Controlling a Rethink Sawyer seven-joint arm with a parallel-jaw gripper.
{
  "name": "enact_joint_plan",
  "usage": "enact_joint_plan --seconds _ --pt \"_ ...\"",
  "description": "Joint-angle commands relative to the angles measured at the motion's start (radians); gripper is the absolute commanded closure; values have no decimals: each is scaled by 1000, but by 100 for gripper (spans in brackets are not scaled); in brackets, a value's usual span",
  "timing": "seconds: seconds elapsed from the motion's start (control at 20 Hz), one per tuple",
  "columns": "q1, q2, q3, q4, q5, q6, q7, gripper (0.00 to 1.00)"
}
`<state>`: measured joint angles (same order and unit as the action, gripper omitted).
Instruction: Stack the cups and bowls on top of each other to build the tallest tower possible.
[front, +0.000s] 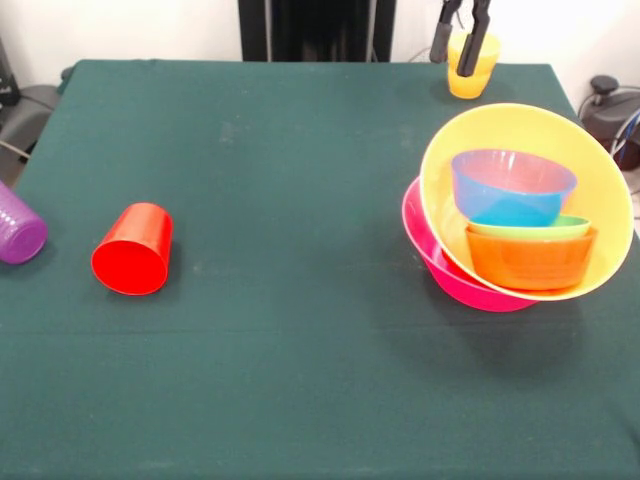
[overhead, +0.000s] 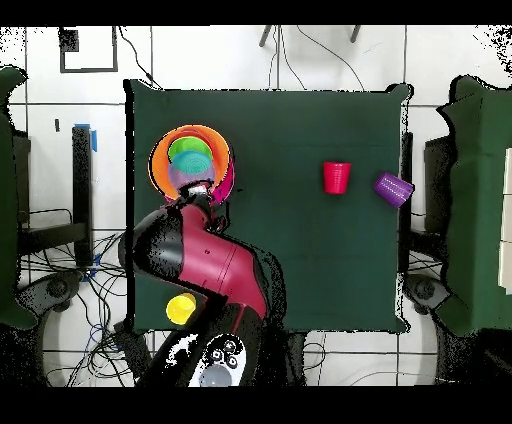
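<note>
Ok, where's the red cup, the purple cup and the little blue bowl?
red cup (front: 132, 250): front view, on its side wall just above the open mouth.
purple cup (front: 17, 229): front view, on its side, at the left edge.
blue bowl (front: 512, 190): front view, on its outer wall, inside the big yellow bowl (front: 440, 200).

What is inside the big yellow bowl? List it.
Inside the yellow bowl: a blue bowl, a light green bowl showing only its rim, and an orange bowl. Anything beneath them is hidden.

I count three small tapered plastic tumblers, purple (front: 20, 228), red (front: 133, 250) and yellow (front: 472, 66), and five glossy plastic bowls: pink (front: 440, 270), yellow-orange (front: 600, 190), blue (front: 512, 186), light green (front: 570, 224), orange (front: 530, 258).
</note>
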<state>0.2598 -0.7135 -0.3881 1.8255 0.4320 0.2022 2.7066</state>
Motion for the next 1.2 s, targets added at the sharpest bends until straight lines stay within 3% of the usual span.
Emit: enact_joint_plan --seconds 0.05,0.35,0.75,1.2 --pt "4 28 120 110 42 -30 184 0" --pt "10 4 118 158 48 -37 174 0" --pt "-45 -50 177 271 26 -114 160 0" --pt "-66 -55 221 348 16 -209 181 0"
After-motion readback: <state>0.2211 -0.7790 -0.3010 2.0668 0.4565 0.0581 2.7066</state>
